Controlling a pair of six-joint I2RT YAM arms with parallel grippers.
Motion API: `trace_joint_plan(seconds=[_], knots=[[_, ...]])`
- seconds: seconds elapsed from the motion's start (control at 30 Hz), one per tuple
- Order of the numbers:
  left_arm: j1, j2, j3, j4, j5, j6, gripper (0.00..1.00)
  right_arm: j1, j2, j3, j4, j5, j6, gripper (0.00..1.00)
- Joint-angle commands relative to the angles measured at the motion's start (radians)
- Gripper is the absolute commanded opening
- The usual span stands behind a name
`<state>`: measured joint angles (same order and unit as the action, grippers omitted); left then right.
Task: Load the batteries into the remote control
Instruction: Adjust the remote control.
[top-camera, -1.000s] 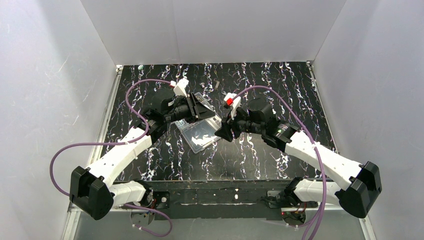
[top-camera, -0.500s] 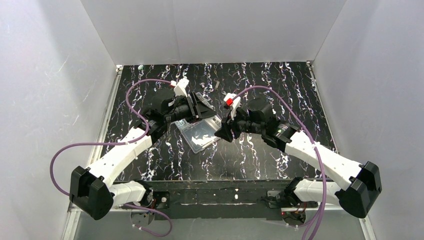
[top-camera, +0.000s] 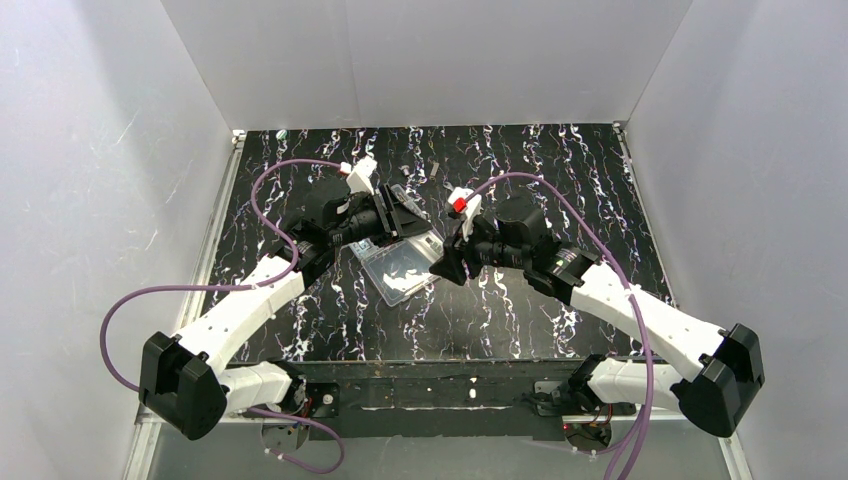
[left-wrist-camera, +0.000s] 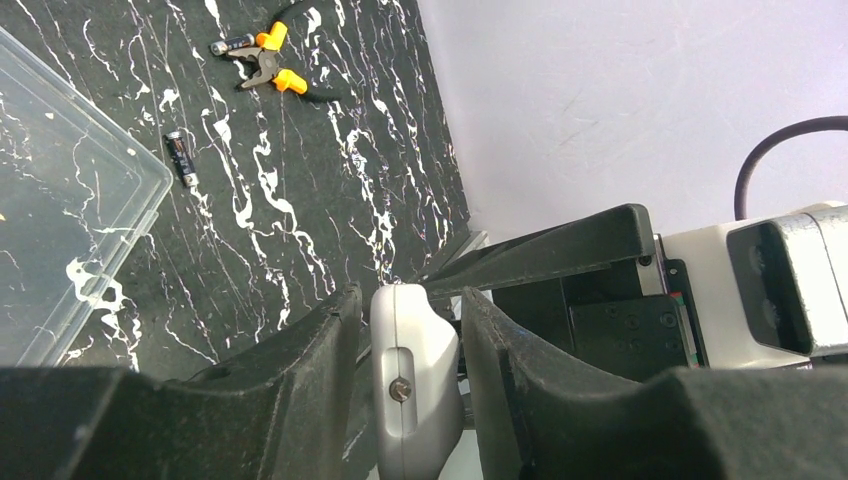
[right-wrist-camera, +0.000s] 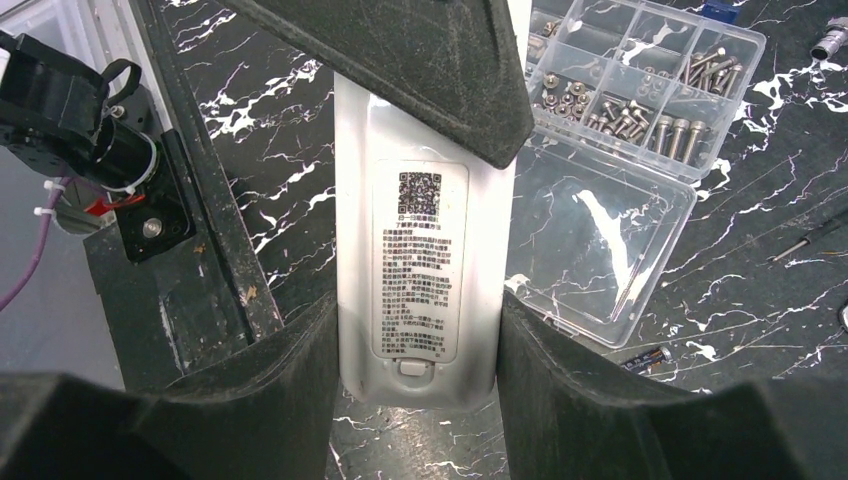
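The two arms rise from their bases at the near edge of the black marbled table (top-camera: 300, 330) and bend inward to meet over its middle. There the right gripper (right-wrist-camera: 418, 335) is clamped on the near end of the remote control (right-wrist-camera: 418, 240), one finger pressed against each long side. The remote is a slim white bar held off the table, and its back, carrying a printed label with a QR code, faces the right wrist camera. The left gripper (left-wrist-camera: 410, 320) grips the remote's other end, pinching its narrow edge between both fingers, and one of its black fingers (right-wrist-camera: 400, 60) overlaps the far part of the remote.

Below and just beyond the held remote an opened clear plastic box (right-wrist-camera: 600, 240) lies on the table. Its compartment half (right-wrist-camera: 640, 80) is filled with screws and bolts. A dark battery (right-wrist-camera: 650, 357) lies on the table just beside the box's lid. Off to the right of the box, under the right arm, lie orange-handled pliers (left-wrist-camera: 265, 65), with another battery (left-wrist-camera: 232, 44) just beside them.
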<state>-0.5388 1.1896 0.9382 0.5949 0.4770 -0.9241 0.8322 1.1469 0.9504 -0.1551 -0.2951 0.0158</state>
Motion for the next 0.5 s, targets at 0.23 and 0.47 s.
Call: trace_joint_plan(seconds=[0.23,0.47], knots=[[-0.004,-0.031,-0.008,0.025,0.0,0.01,0.34,0.001,-0.032,-0.015,0.048,-0.01,-0.004,0.08],[-0.004,-0.03,-0.009,0.023,-0.003,0.011,0.25,0.002,-0.03,-0.017,0.047,-0.007,-0.006,0.08]])
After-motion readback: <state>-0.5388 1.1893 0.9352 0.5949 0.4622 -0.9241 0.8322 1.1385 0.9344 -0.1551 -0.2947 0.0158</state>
